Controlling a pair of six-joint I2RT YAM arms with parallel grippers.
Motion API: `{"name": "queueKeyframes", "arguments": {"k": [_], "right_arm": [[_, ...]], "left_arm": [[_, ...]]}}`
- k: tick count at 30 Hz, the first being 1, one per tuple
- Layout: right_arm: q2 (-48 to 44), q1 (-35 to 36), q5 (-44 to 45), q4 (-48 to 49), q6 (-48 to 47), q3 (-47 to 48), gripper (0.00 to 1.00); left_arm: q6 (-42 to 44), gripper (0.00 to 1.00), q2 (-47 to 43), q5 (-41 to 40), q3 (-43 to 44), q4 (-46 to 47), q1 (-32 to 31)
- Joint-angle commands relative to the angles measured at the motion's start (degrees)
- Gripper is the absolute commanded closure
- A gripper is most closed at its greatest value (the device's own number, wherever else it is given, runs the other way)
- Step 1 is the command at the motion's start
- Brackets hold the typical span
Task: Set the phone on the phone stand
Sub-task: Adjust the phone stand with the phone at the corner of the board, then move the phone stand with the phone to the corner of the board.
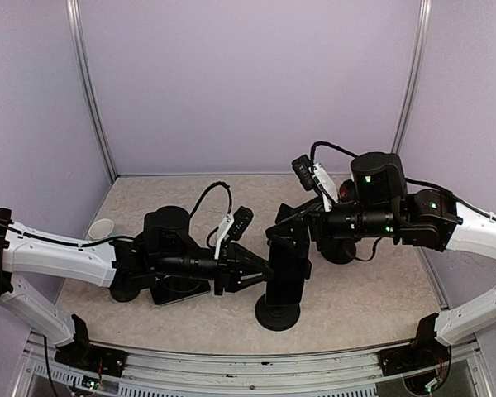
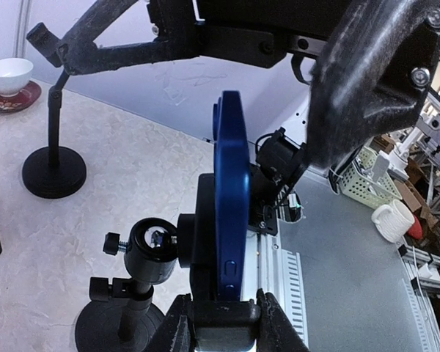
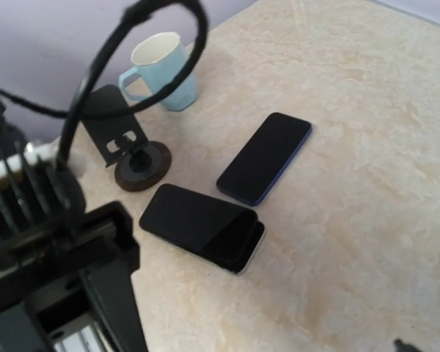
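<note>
Blue phone (image 2: 231, 191) sits edge-on in the phone stand (image 2: 204, 227), directly ahead of the left gripper (image 2: 224, 308), which pinches the stand's black bottom lip. Right gripper (image 1: 279, 225) has jaws apart, just beyond the stand's top. Risk: if the left pulls off crooked it drags the lip, the ball joint (image 2: 154, 246) swivels or the stand tips, and the phone slides out.

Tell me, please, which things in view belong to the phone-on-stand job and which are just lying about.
Job in hand: blue phone, upright in the cradle; phone stand; left hand, closed on that cradle.

Lying about: three flat phones; light blue mug; small brown-based stand; white cup on its saucer; spare black stand.
</note>
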Motion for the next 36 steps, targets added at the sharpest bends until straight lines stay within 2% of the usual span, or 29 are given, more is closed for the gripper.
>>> {"name": "queueKeyframes", "arguments": {"k": [1, 6, 17, 28, 36], "right_arm": [[-0.2, 0.6, 3.1, -1.5, 2.0, 2.6, 0.0], [0.7, 1.2, 6.3, -3.4, 5.1, 4.1, 0.0], [7.5, 6.1, 16.3, -9.8, 7.3, 10.6, 0.0], [12.0, 9.7, 22.8, -14.3, 6.8, 15.0, 0.0], [14.5, 10.5, 25.0, -17.2, 6.9, 16.9, 0.08]], "left_arm": [[-3.5, 0.95, -2.8, -12.3, -2.6, 7.0, -1.5], [-6.4, 0.96, -3.7, -21.6, -4.3, 10.3, -3.6], [-4.5, 0.97, -1.2, -42.2, -0.6, 8.9, -12.4], [-4.5, 0.96, -0.1, -47.7, -0.1, 9.0, -14.4], [-4.5, 0.95, -0.8, -48.5, -0.5, 8.8, -14.4]]}}
